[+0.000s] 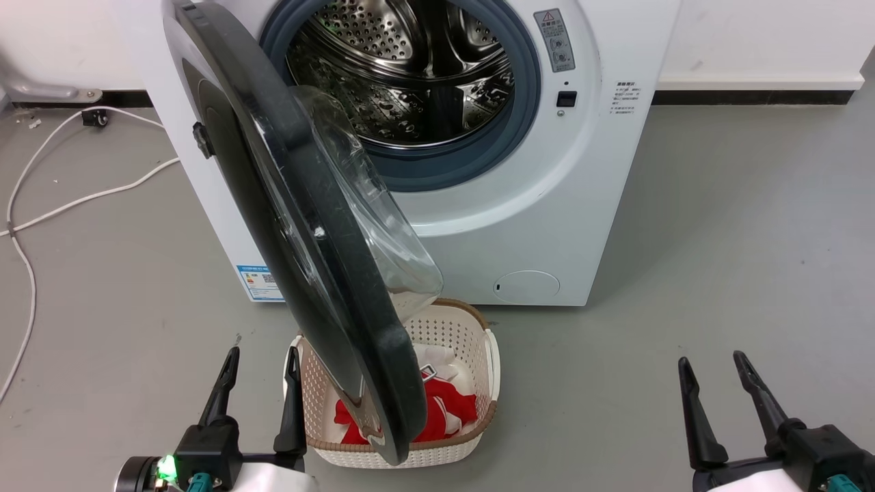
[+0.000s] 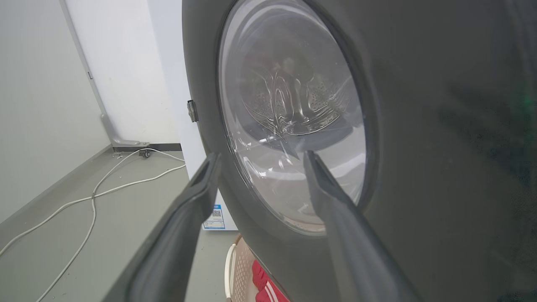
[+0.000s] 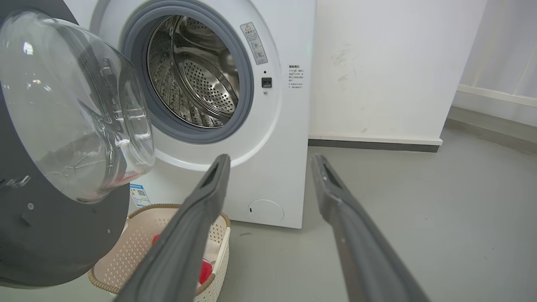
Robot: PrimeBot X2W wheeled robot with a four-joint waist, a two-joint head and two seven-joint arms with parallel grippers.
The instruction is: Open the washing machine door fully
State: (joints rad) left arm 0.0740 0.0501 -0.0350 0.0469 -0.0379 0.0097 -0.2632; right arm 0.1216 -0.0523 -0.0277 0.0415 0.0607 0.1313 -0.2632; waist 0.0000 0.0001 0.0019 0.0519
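Note:
The white washing machine [image 1: 519, 205] stands ahead with its steel drum exposed. The washing machine door [image 1: 321, 260], a glossy black disc with a bulging clear glass bowl, hangs from the hinge on the machine's left and sticks out toward me, roughly edge-on. My left gripper [image 1: 263, 355] is open at the lower left, just left of the door's outer face and not touching it. In the left wrist view the door [image 2: 419, 126] looms close beyond the open left gripper [image 2: 260, 157]. My right gripper [image 1: 714, 362] is open at the lower right, far from the door; from its wrist the gripper [image 3: 270, 159] points at the machine [image 3: 277, 126] and the door [image 3: 63, 235] hangs at left.
A cream perforated basket [image 1: 472, 342] with red and white cloth sits on the floor under the door's free edge. White cables [image 1: 41, 205] trail over the grey floor at left. A white wall with a dark skirting [image 1: 752, 96] runs behind the machine.

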